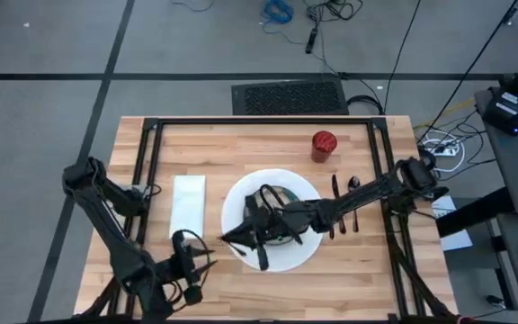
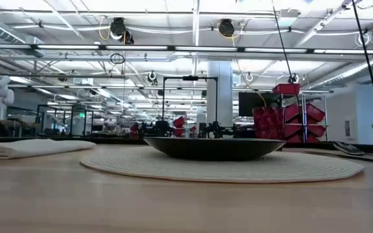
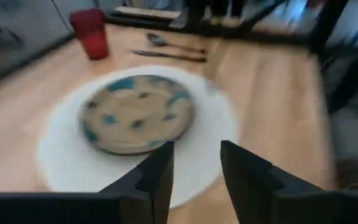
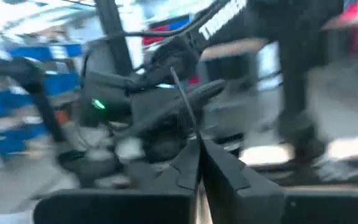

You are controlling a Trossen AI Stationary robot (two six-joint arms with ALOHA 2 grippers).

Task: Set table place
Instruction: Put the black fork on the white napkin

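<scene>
Cutlery step, I judge: right gripper (image 1: 238,238), clenched on a thin utensil (image 4: 183,99), hovers over the white plate's (image 1: 306,256) 8 o'clock rim; next it calls for laying it by the napkin (image 1: 187,205) at 9 o'clock; left gripper (image 3: 196,149) waits, fingers apart, at 7.

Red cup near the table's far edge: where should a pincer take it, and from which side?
Grip the red cup across its round side wall near the rim, coming down from above. It stands upright and alone, apart from the cutlery, so there is room for a finger on either side.
</scene>
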